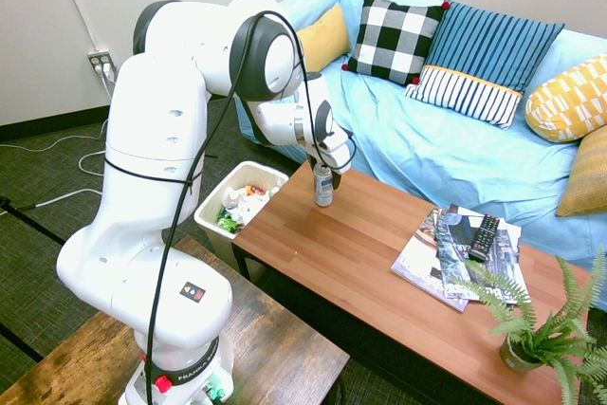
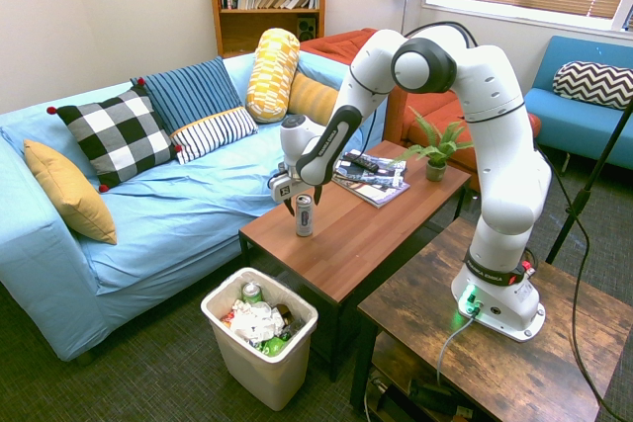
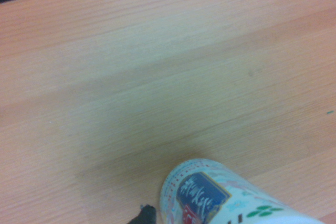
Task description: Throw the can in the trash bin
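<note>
The can point(image 1: 323, 188) is slim and silver-grey with bluish markings. It stands upright near the end of the wooden coffee table point(image 1: 360, 253), on the side closest to the trash bin point(image 1: 211, 223). My gripper point(image 2: 305, 201) hangs just over the can point(image 2: 304, 217), open, with one finger on each side of its top. The can point(image 3: 220, 200) also shows close up on the wood in the wrist view. The white trash bin point(image 2: 259, 371) sits on the floor by that table end, holding crumpled paper and other cans.
Magazines point(image 1: 446, 253) with a remote point(image 1: 485, 236) on them lie further along the table, and a potted fern point(image 1: 531, 329) stands at its far end. A blue sofa point(image 2: 188, 214) with cushions runs behind the table. A darker wooden table point(image 2: 514, 343) bears the arm.
</note>
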Tool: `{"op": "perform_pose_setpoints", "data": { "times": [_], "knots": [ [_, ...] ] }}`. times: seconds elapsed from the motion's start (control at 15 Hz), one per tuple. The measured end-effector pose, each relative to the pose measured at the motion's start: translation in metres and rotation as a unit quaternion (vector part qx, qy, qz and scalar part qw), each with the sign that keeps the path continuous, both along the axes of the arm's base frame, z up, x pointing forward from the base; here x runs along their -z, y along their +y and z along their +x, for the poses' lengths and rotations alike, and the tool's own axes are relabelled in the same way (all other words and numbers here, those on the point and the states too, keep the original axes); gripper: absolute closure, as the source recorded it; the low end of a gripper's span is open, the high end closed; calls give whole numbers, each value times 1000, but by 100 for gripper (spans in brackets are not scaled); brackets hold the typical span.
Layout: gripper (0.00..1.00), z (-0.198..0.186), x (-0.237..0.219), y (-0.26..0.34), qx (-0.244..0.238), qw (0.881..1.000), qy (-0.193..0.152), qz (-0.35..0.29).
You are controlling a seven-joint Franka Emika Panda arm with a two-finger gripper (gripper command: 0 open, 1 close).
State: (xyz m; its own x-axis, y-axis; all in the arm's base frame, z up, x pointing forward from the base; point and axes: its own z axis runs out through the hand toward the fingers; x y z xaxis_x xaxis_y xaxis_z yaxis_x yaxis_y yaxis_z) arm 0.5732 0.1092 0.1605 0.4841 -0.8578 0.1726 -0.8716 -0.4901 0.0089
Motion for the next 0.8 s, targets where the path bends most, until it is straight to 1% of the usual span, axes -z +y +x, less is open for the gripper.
{"op": "perform_pose_setpoints", "data": {
  "times": [0.8],
  "knots": [
    [100, 4, 2, -4, 8, 1000, 0, 7]
  ]
}}
